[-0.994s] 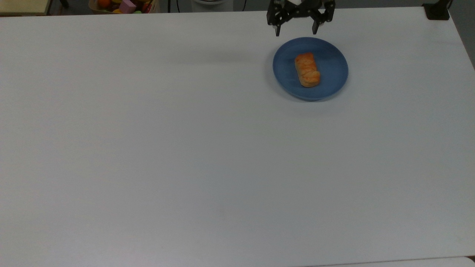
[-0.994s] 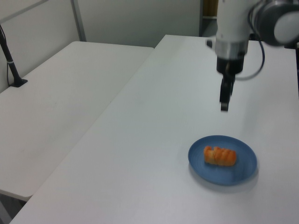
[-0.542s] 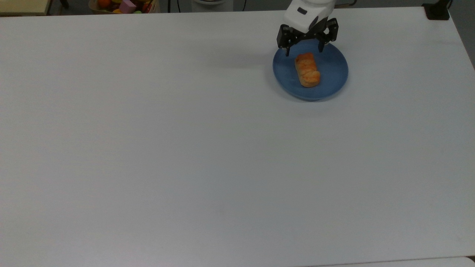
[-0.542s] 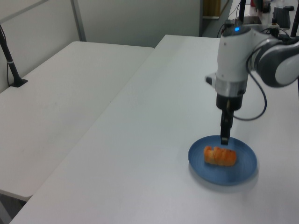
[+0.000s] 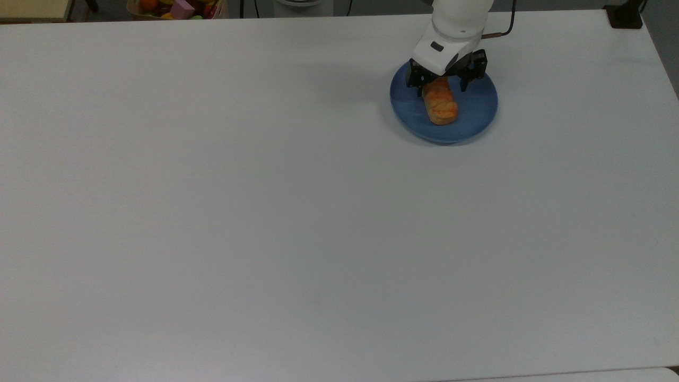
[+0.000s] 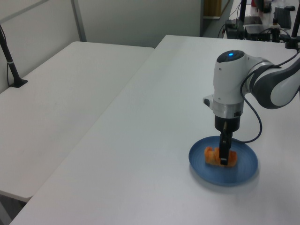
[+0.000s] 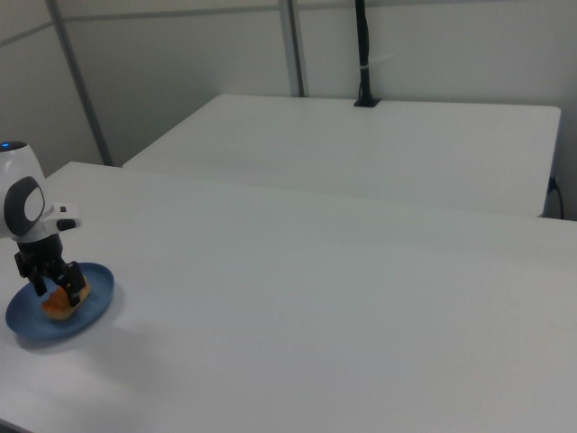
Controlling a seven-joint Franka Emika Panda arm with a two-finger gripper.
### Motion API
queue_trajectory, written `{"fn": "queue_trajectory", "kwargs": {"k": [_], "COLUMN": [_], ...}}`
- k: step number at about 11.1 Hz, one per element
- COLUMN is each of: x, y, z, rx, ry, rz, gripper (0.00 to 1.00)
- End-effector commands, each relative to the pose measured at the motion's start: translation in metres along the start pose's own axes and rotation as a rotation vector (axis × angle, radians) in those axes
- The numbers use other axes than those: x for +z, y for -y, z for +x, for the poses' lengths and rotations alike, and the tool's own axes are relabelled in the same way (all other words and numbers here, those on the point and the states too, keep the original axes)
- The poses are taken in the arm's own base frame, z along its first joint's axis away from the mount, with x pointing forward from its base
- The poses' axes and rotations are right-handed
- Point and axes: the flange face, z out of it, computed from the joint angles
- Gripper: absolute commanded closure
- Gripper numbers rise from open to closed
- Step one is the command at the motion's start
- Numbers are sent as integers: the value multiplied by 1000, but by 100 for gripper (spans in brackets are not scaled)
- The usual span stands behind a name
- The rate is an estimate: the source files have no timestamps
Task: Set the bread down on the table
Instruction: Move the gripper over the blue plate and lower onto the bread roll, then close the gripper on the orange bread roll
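Pincer (image 5: 442, 87) is seen lowered over the blue plate (image 5: 477, 114), its two black fingers spread apart and straddling the far end of the bread (image 5: 440, 103) as the top view shows it; nothing is gripped yet. In the left view the pincer (image 6: 224, 158) is seen edge-on in front of the bread (image 6: 212, 156), reaching down to about the level of the roll; whether the pads touch the crust cannot be told. The bread is found lying on the plate, near the plate's middle, with its long axis running roughly up and down in the top view. The plate is set on the white counter (image 5: 265, 212) toward the top view's upper right; in the right view the plate (image 7: 90, 302) is placed near the counter's left edge. The step in hand is judged to be the grasp approach: descent appears nearly complete and closure has not been made. The next move is judged to call for a gentle closing of the fingers across the bread's short width, since the grip falls near one end and the roll could pivot. A straight lift is then needed to clear the plate rim, followed by a sideways carry to bare counter beside the plate, where the bread is to be set down and released.
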Motion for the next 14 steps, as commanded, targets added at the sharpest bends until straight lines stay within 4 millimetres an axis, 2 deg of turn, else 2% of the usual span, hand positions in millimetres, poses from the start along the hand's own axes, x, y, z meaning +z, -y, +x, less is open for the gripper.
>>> {"fn": "queue_trajectory", "kwargs": {"k": [1, 2, 3, 4, 7, 10, 11, 12, 14], "x": [10, 10, 6, 3, -38, -83, -96, -104, -105], "y": [2, 1, 2, 2, 3, 4, 6, -1, -1], "z": [5, 6, 5, 4, 8, 34, 45, 65, 105], "rx": [44, 44, 44, 46, 56, 69, 74, 85, 65], "ry": [-52, -55, -59, -54, -32, -78, -106, -133, -186], "rz": [-38, -48, -51, -59, -102, -78, -60, -55, -51], "gripper": [37, 58, 72, 76, 76, 76, 76, 76, 76]}}
